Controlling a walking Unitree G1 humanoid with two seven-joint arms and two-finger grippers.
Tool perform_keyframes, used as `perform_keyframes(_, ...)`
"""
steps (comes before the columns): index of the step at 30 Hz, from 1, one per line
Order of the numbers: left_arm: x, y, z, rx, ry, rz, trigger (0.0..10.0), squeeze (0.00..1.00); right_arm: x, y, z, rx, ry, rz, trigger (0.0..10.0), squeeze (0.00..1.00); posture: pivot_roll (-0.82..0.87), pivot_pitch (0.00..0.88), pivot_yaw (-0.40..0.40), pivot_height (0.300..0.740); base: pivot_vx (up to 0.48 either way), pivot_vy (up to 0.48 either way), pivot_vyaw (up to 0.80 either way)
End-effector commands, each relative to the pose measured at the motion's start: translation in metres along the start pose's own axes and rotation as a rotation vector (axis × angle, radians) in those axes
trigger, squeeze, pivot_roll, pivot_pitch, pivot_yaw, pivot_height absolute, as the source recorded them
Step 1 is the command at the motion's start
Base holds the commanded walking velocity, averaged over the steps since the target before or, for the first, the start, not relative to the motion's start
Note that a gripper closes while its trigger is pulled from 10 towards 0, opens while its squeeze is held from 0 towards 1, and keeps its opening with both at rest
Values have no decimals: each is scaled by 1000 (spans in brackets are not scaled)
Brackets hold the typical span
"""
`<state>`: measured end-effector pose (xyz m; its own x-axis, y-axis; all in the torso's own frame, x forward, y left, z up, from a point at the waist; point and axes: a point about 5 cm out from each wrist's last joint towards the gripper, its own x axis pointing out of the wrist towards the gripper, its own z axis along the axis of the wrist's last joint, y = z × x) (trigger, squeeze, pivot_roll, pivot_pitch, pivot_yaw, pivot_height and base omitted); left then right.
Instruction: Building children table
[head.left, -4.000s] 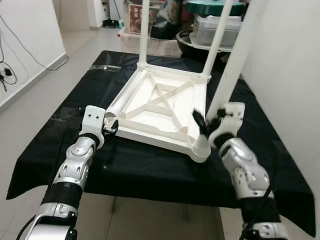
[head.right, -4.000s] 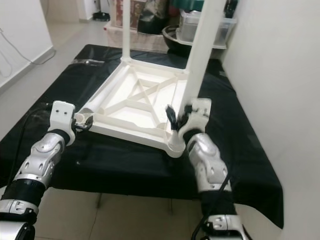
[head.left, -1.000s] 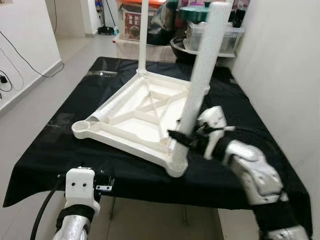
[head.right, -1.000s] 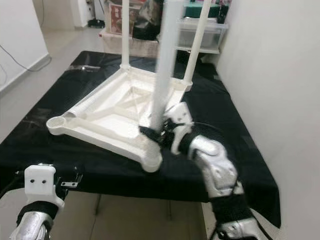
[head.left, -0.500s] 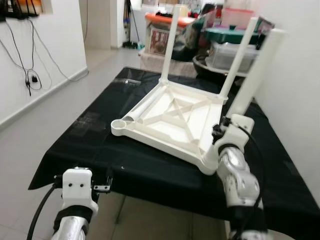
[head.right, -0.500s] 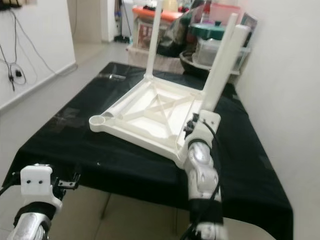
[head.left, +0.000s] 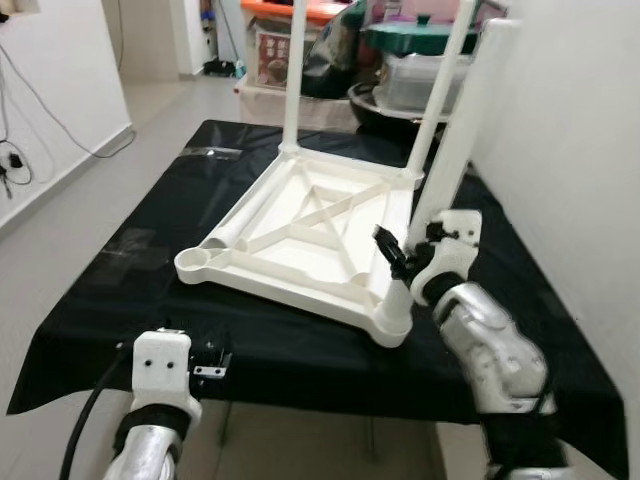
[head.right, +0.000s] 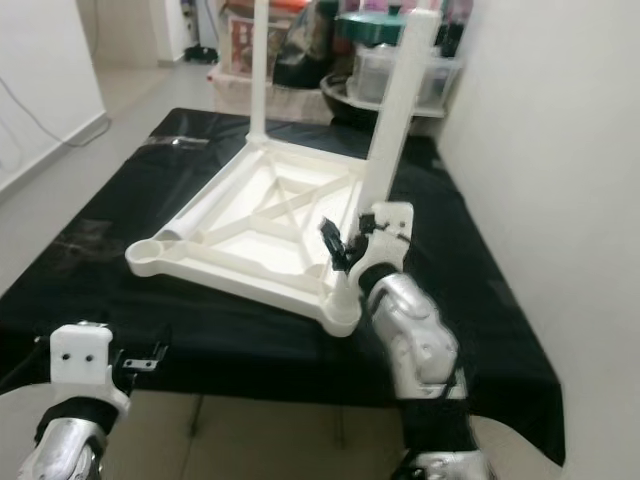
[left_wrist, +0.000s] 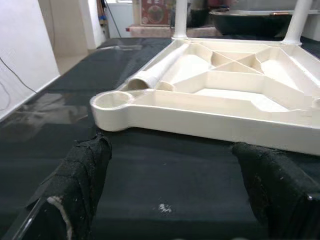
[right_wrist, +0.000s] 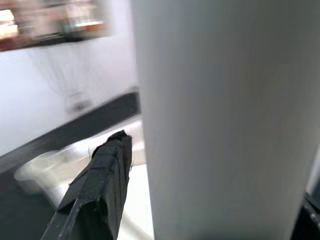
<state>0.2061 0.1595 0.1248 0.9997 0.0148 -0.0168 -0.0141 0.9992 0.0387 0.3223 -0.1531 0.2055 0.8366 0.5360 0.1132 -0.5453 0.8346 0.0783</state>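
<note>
**Near-right leg held at its socket; near-left socket empty**

The white plastic children's table top (head.left: 300, 235) lay upside down on the black-draped table (head.left: 120, 290), sockets up for fitting. The right gripper (head.left: 400, 262), fingers clamped around the thick white table leg (head.left: 455, 145), steadied it upright. The left gripper (left_wrist: 172, 185), fingers apart, faced the empty corner socket (left_wrist: 111, 100).

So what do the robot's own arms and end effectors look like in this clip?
Both arms are silver, with rounded metallic segments and black bands at the joints. Each wrist carries a white boxy housing with small dark holes. The left end effector has two long black fingers with a rough, fabric-like wrap. The right end effector has the same black fingers. A black cable runs along the left arm.
</note>
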Motion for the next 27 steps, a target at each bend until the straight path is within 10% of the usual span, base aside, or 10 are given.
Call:
perform_keyframes(1, 0, -1, -3, -6, 9, -3, 10000, 0, 0, 16, -8, 13, 31, 224, 10000, 0, 190, 0, -103, 740, 0, 0, 0)
perform_keyframes(3, 1, -1, -3, -6, 5, 0, 10000, 0, -3, 21, -21, -15, 97, 347, 6431, 0, 195, 0, -107, 740, 0, 0, 0)
perform_keyframes(4, 3, -1, -3, -5, 3, 1, 10000, 0, -4, 25, -34, -3, 160, 422, 1137, 0, 193, 0, -107, 740, 0, 0, 0)
perform_keyframes(7, 3, -2, -3, -5, 3, -1, 10000, 0, 0, 26, -50, 3, 229, 408, 0, 0, 190, 0, -109, 740, 0, 0, 0)
perform_keyframes(9, 2, -1, -3, -6, 6, 10, 10000, 0, 14, -7, -78, 9, 340, -156, 0, 0, 194, 0, -111, 740, 0, 0, 0)
perform_keyframes(19, -1, 1, -4, -1, 15, 9, 10000, 0, -51, -44, -103, 124, 362, -1038, 0, 0, 181, 0, -87, 740, 0, 0, 0)
perform_keyframes(20, 1, 1, -3, 0, 13, 7, 10000, 0, -45, -32, -96, 160, 305, -939, 10000, 0, 174, 0, -82, 740, 0, 0, 0)
perform_keyframes(24, 1, 1, -3, 1, 12, 0, 10000, 0, -28, -4, -72, 145, 168, -676, 10000, 0, 167, 0, -79, 740, 0, 0, 0)
perform_keyframes(25, 2, 1, -4, -1, 14, 3, 10000, 0, -22, 6, -60, 148, 90, -580, 10000, 1000, 167, 0, -80, 740, 0, 0, 0)
perform_keyframes(27, 3, 1, -3, -3, 11, 7, 10000, 0, -13, 11, -44, 153, 12, -435, 10000, 1000, 177, 0, -84, 740, 0, 0, 0)
